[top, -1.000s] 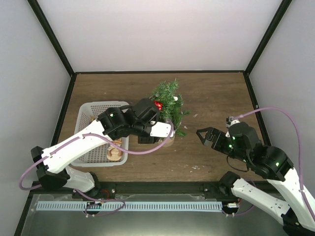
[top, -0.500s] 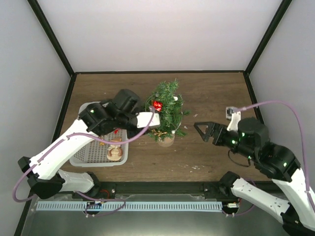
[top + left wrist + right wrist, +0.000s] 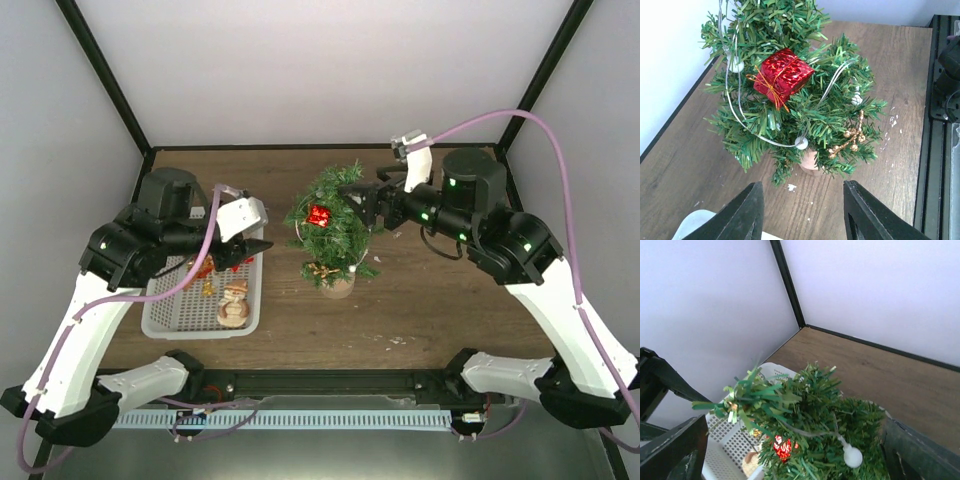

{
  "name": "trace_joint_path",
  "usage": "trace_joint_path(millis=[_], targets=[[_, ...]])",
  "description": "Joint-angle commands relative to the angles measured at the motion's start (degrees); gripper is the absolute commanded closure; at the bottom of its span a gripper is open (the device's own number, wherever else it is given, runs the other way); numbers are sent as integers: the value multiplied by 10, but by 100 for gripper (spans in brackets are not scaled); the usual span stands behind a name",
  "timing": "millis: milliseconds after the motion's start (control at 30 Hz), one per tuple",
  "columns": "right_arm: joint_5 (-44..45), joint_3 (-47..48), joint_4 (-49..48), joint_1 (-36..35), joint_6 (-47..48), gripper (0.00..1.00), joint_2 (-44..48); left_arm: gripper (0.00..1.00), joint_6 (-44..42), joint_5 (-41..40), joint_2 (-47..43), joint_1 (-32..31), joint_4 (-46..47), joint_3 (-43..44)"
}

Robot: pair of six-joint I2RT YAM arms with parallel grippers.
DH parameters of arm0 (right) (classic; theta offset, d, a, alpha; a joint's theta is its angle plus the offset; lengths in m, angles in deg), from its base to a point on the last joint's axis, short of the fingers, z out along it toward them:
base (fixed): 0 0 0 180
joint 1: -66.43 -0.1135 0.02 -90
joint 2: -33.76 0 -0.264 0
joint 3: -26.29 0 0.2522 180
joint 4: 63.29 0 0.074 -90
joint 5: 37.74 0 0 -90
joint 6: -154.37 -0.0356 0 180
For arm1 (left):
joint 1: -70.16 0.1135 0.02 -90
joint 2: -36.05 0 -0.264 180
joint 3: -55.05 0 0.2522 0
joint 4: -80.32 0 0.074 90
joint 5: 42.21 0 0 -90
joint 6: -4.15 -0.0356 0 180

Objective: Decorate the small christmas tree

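Note:
The small christmas tree (image 3: 333, 228) stands mid-table on its tan base (image 3: 338, 287). On it hang a red gift-box ornament (image 3: 319, 214), a gold sprig (image 3: 322, 270) and a silver string with white beads (image 3: 801, 143). My left gripper (image 3: 256, 247) is open and empty over the basket's right edge, left of the tree. In the left wrist view the tree (image 3: 790, 95) lies beyond the left gripper (image 3: 802, 220). My right gripper (image 3: 358, 203) is open wide at the treetop. The right wrist view shows its jaws either side of the top branches (image 3: 805, 405), not touching them.
A white basket (image 3: 180, 318) sits left of the tree, holding a snowman figure (image 3: 234, 300) and red and gold ornaments (image 3: 205, 272). Black frame posts and grey walls bound the table on the left, right and back. White crumbs (image 3: 788, 187) dot the wood near the base.
The left arm pulled back leftward from the tree to above the basket, leaving the red gift box on the branches. The right arm swung from the table's right side to the treetop.

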Motion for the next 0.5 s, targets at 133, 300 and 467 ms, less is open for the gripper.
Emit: trace_joint_path(millis=[133, 300, 467], targets=[[-43, 15, -33, 4, 94, 18, -15, 56, 0, 44, -17, 25, -14, -18], [-52, -13, -54, 4, 101, 21, -6, 56, 0, 48, -18, 32, -17, -21], [-64, -26, -68, 4, 114, 25, -21, 56, -7, 51, -14, 33, -20, -22]])
